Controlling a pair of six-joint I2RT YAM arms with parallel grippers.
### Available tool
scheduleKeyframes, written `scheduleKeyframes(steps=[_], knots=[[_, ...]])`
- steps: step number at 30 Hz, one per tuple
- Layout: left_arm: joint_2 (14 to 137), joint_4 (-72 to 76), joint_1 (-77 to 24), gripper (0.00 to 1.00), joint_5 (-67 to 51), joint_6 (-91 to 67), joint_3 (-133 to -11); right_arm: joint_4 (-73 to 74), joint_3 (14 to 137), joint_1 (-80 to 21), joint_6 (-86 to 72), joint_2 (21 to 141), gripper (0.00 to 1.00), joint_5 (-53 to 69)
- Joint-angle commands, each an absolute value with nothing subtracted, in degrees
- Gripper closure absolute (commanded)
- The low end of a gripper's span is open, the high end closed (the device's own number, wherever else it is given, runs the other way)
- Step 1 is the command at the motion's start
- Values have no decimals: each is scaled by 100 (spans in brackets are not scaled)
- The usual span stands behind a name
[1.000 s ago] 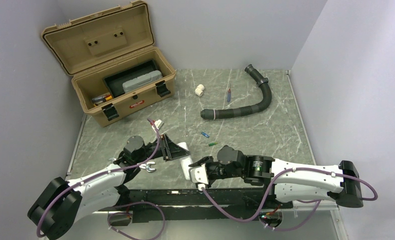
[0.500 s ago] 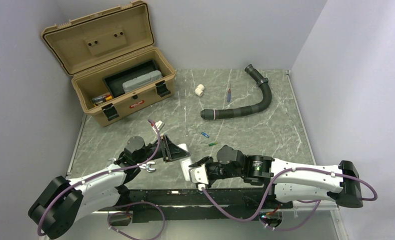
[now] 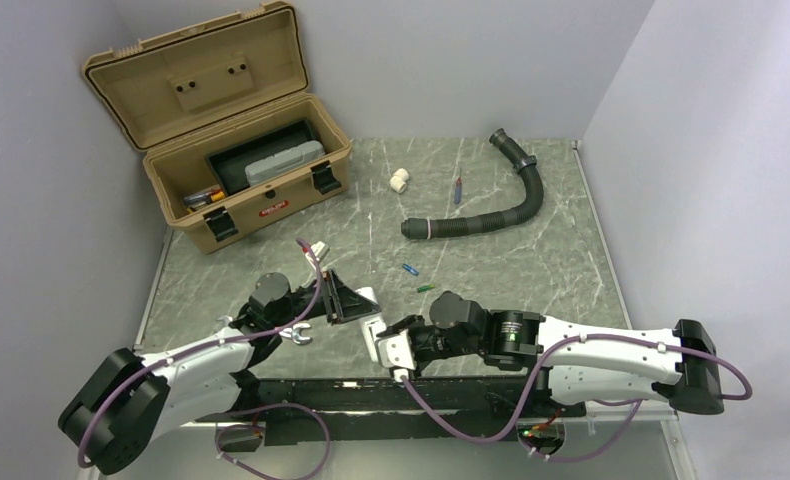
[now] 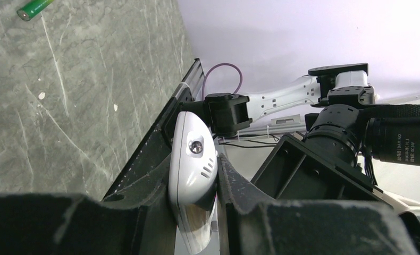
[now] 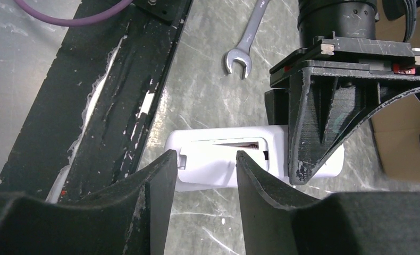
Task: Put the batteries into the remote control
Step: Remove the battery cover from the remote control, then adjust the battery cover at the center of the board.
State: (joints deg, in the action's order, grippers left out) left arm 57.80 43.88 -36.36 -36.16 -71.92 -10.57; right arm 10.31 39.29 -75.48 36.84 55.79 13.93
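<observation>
**Remote control** (image 4: 194, 159): clamped edge-on in the closed left gripper (image 3: 347, 300), directly ahead of the right gripper (image 5: 203, 162). The right gripper's jaws stood part-open astride the rear recess (image 5: 234, 144) and gripped nothing evident.

**Blue battery** (image 3: 409, 269), **green battery** (image 3: 426, 288): loose on the table (image 3: 531, 260) beyond both grippers' tips.

**Handling note:** the recess probably needed holding steady and facing the right gripper. Each cell was best taken at mid-length, ends matched to the contacts.

**Toolbox** (image 3: 261, 212): open, far beyond the left gripper. It held a black tray (image 3: 229, 172) with a grey case (image 3: 283, 161), and indistinct small tools (image 3: 201, 197) beside the tray.
</observation>
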Motion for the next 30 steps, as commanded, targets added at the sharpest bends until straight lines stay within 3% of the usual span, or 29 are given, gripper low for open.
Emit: scheduleKeyframes(steps=[1, 17, 25, 28, 30], knots=[[5848, 4904, -3663, 100, -3710, -7304, -1052, 933, 3960, -7541, 3604, 5608, 52, 1464], [6107, 4653, -3633, 100, -3543, -7011, -1033, 480, 3702, -7542, 3270, 5120, 52, 936], [5306, 3138, -3226, 100, -3242, -6306, -1056, 35, 3284, -7541, 1424, 4290, 52, -582], [4673, 1978, -2956, 100, -3001, -5847, -1206, -157, 3149, -7545, 308, 4183, 51, -1895], [4254, 1172, -2816, 100, -2760, -5531, -1364, -113, 3066, -7538, -692, 4277, 45, -2775]])
